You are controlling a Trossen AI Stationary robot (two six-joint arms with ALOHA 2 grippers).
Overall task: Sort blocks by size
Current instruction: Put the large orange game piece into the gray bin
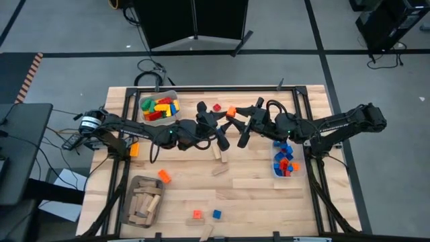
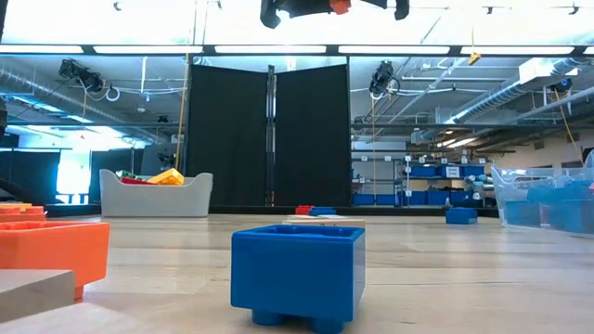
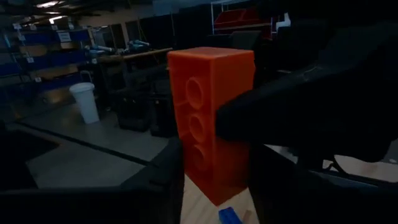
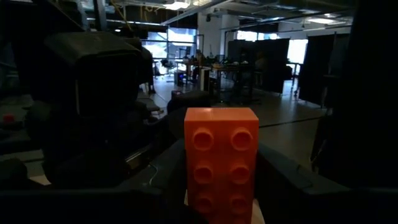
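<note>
Wooden table, black partition behind

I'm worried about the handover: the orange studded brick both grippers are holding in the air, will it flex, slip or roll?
The orange brick looks like rigid moulded plastic, so it probably won't flex. Its smooth sides may slide a little between the right gripper and left gripper fingers. Flat faces and square corners suggest it would land and stay put rather than roll.

Two dark arms reach inward from opposite sides and meet high above the bench's far middle. The left tool and right tool face each other, nearly touching, each with its fingers closed on the same orange brick.
</note>
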